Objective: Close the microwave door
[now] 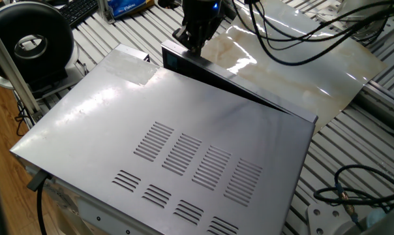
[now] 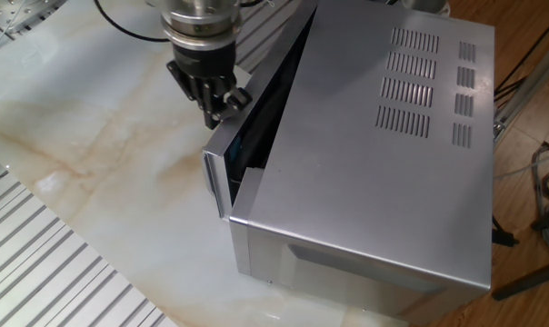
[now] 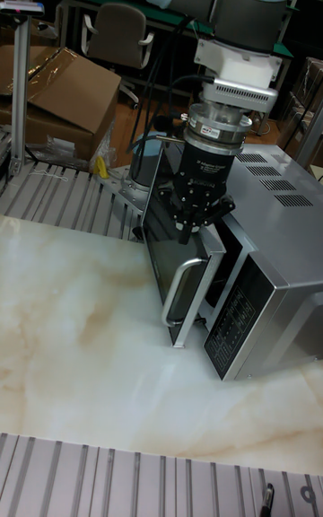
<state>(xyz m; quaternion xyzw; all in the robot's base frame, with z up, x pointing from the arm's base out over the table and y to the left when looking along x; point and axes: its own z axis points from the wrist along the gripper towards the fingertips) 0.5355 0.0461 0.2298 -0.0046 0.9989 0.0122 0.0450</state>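
Note:
The microwave [image 1: 171, 130] is a large silver-grey box with vent slots on top; it also shows as the microwave [image 2: 365, 173] and the microwave [image 3: 269, 288]. The microwave door [image 1: 239, 83] stands ajar, a narrow wedge open at its handle end. The door [image 3: 166, 261] has a dark glossy face and a silver handle [image 3: 182, 291]. My gripper [image 2: 222, 109] hangs tips-down at the outer side of the door [image 2: 273, 56], by its free end. The fingers are shut with nothing between them. The gripper [image 1: 192, 40] and the gripper [image 3: 192, 226] sit right at the door's top edge; I cannot tell whether they touch it.
A beige marbled sheet [image 2: 84, 154] lies under and in front of the microwave. A round black fan [image 1: 30, 40] stands at the left and a keyboard [image 1: 79, 10] behind it. Cables [image 1: 353, 189] trail at the right. A cardboard box [image 3: 54, 104] and a chair [image 3: 117, 32] are in the background.

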